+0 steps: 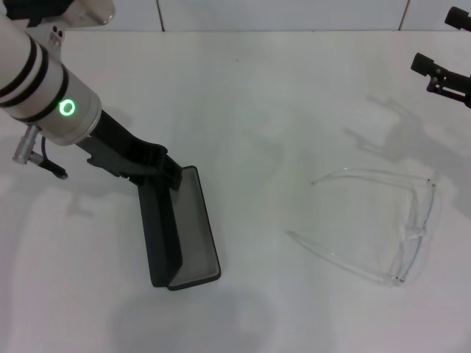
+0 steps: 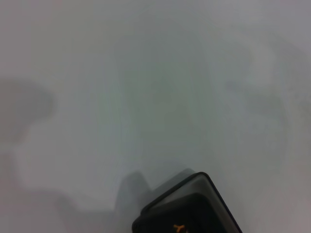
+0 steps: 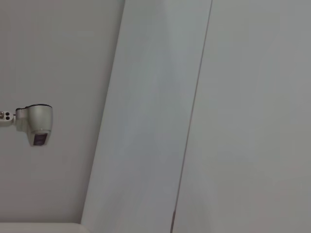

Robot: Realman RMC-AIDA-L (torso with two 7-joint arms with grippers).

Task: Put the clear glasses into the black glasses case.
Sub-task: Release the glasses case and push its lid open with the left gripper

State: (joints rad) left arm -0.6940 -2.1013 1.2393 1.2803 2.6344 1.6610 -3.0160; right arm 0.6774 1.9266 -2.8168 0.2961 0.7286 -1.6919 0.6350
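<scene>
The black glasses case [image 1: 193, 228] lies open on the white table, left of centre, grey lining up and its lid [image 1: 157, 228] raised on the left side. My left gripper [image 1: 163, 166] is at the lid's far end, part open around it. The left wrist view shows one corner of the black glasses case [image 2: 194, 208] with a bit of orange lettering. The clear glasses [image 1: 408, 224] rest on the table at the right, arms unfolded and pointing left toward the case. My right gripper [image 1: 446, 45] hangs open at the far right edge, above and behind the glasses, holding nothing.
The white table [image 1: 280, 103] stretches between case and glasses, about a hand's width of bare surface. The right wrist view shows only a pale wall with a small grey device [image 3: 35, 124] mounted on it.
</scene>
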